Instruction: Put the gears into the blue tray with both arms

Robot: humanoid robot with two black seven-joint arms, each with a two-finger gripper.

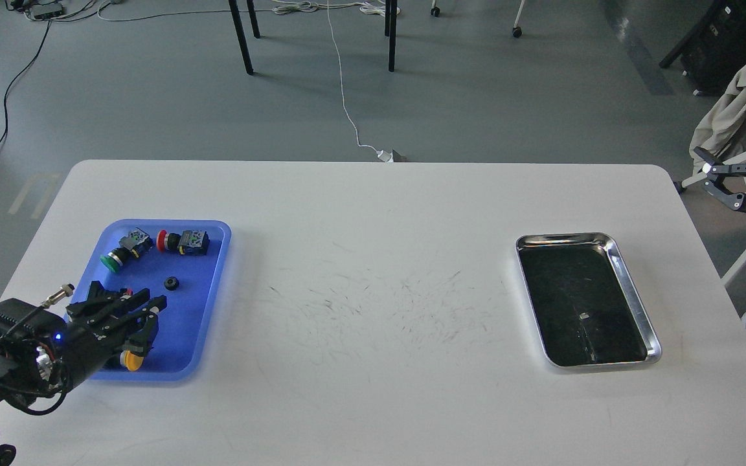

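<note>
One small black gear lies on the floor of the blue tray at the table's left, a little beyond my left gripper. That gripper hovers over the tray's near half, open, with nothing between its fingers. It partly covers a yellow-capped push-button switch. My right gripper hangs open and empty beyond the table's right edge, far from the tray.
A green-capped switch and a red-capped switch lie at the tray's far end. A shiny silver tray with a dark inside sits at the table's right. A chair with draped cloth stands behind the right gripper.
</note>
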